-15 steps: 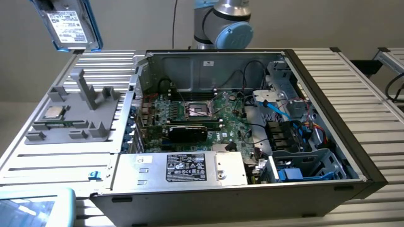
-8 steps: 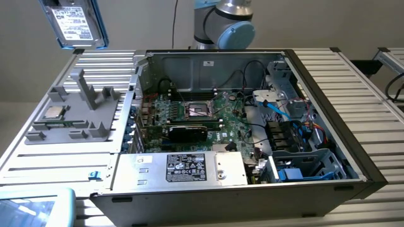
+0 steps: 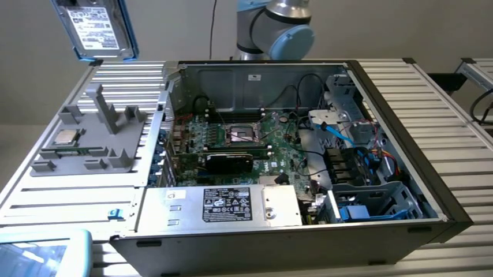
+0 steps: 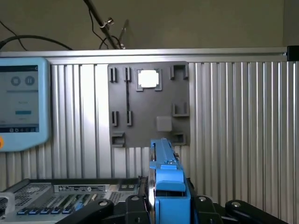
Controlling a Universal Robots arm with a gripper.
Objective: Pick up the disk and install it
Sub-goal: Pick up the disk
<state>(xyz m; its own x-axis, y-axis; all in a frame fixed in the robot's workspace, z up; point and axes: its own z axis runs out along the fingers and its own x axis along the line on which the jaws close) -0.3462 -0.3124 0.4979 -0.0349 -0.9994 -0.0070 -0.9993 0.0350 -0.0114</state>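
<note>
The disk (image 3: 96,29), a silver-grey drive with a white label in a blue carrier, hangs high in the air at the exterior view's upper left, above the far corner of the ribbed table. In the wrist view I see it edge-on as a blue carrier (image 4: 167,182). My gripper (image 4: 166,207) is shut on it, with black fingers (image 4: 133,205) on either side. Below it lie the grey fixture plate (image 4: 149,105) and the table.
The open computer case (image 3: 431,190) fills the table's middle, with the motherboard (image 3: 239,141), a silver power-supply box (image 3: 231,205) and a drive cage (image 3: 370,199) with blue cables. The grey fixture plate (image 3: 92,138) holds a square CPU chip (image 3: 64,137). A screen (image 3: 38,254) sits at the near left corner.
</note>
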